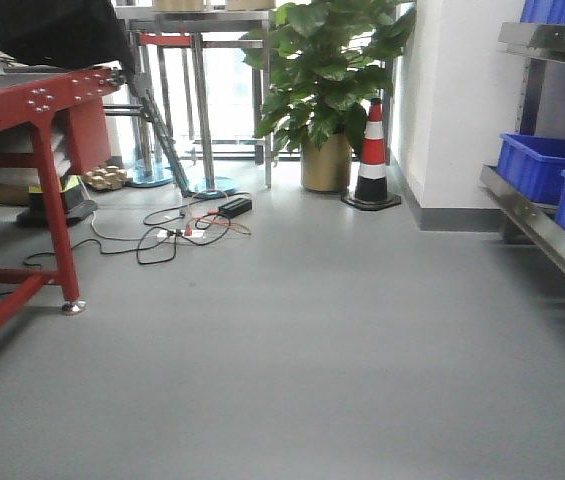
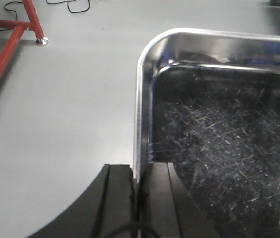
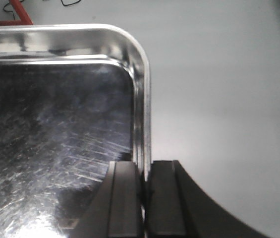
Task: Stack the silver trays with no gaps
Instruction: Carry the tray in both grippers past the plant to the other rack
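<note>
Left pincer [image 2: 140, 173] is closed tight on the left rim of the silver tray [image 2: 219, 148], with one black finger outside the rim and one inside. The right pincer [image 3: 144, 171] grips the right rim the same way. The tray has round corners, shiny walls and a dark bottom full of little scratches. I cannot tell if another tray lies under it. The tray is out to the right of the red bench [image 1: 47, 150], over the grey floor [image 2: 70, 99]. One red bench leg [image 2: 32, 17] with a small round metal foot [image 2: 41, 42] stands on the floor. Just past that leg, black cables [image 1: 167, 240] lie in loops on the floor. Farther back, past the far end of the bench, a big green plant [image 1: 332, 60] stands in a gold pot [image 1: 325, 165]. A red and white cone [image 1: 372, 155] stands just right of the pot. Far across the floor to the right of the bench, blue bins [image 1: 542, 165] sit on a steel shelf [image 1: 547, 240].
</note>
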